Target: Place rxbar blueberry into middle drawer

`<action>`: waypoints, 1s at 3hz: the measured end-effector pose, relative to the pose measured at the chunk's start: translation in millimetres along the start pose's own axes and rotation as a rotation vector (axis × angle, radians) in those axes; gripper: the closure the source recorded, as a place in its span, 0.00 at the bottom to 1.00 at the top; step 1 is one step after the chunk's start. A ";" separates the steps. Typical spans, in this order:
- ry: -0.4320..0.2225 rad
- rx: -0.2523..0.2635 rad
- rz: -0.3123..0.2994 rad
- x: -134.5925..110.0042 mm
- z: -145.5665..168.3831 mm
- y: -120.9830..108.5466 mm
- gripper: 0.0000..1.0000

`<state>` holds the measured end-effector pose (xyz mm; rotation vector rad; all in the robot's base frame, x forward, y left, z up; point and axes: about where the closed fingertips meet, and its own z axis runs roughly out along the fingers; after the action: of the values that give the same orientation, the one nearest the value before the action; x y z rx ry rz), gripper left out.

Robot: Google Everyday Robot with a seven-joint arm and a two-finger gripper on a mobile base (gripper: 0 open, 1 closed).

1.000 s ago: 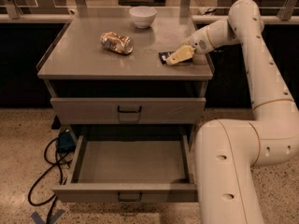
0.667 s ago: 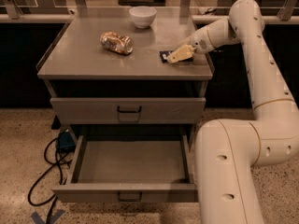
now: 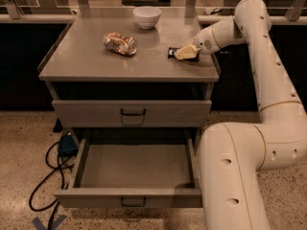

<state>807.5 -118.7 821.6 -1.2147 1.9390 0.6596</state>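
The rxbar blueberry (image 3: 172, 53) is a dark flat bar lying on the cabinet top (image 3: 96, 61), at its right side. Only its left end shows, because my gripper (image 3: 185, 53) is right over the rest of it, reaching in from the right and low against the top. The middle drawer (image 3: 136, 169) is pulled open below, with a flat grey interior that holds nothing. My arm curves down the right side of the view, past the drawer's right edge.
A shiny tan-and-silver packet (image 3: 120, 43) lies at the centre left of the top. A white bowl (image 3: 147, 16) stands at the back. The top drawer (image 3: 132, 112) is shut. Black cables and a blue box (image 3: 67, 145) lie on the floor to the left.
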 end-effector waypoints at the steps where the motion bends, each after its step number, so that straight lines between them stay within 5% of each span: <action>1: 0.026 0.011 -0.002 -22.3 -27.8 13.3 1.00; 3: -0.012 -0.020 -0.017 -84.5 -95.4 63.2 1.00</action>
<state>743.2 -118.5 948.5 -1.2357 1.9142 0.6772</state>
